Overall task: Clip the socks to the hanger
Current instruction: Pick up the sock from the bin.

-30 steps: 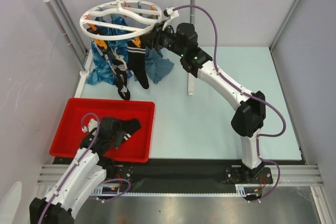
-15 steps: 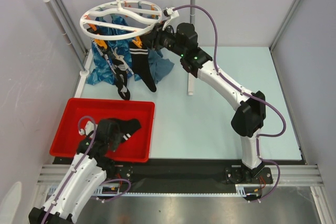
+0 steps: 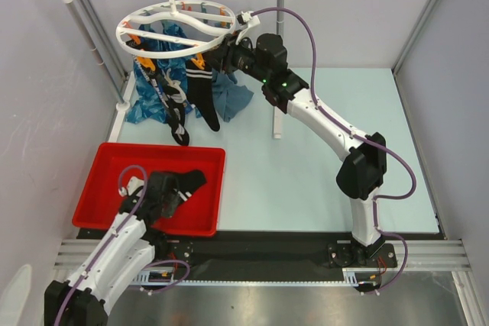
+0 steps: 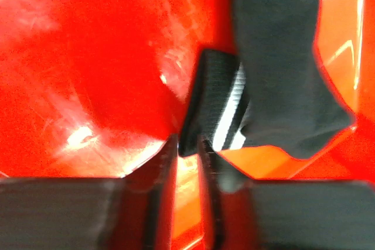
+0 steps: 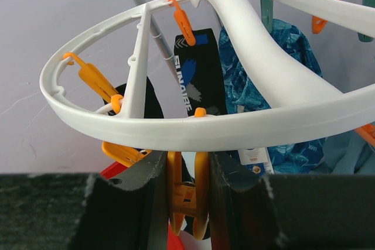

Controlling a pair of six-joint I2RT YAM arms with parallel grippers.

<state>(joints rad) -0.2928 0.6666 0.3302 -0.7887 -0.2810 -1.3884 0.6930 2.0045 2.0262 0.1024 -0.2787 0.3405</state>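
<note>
In bin, left gripper tight on sock (right gripper, outstretched, tight on clip).

Pale grey walls, light-blue tabletop, seemingly even, diffuse light.

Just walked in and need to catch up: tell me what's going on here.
Two arms are loading a round white hanger with socks. The left gripper is down in the red bin, its fingers closed on the striped cuff of a black sock. The right gripper is at the hanger's rim, fingers squeezing an orange clip. Some socks already hang from other clips.
</note>
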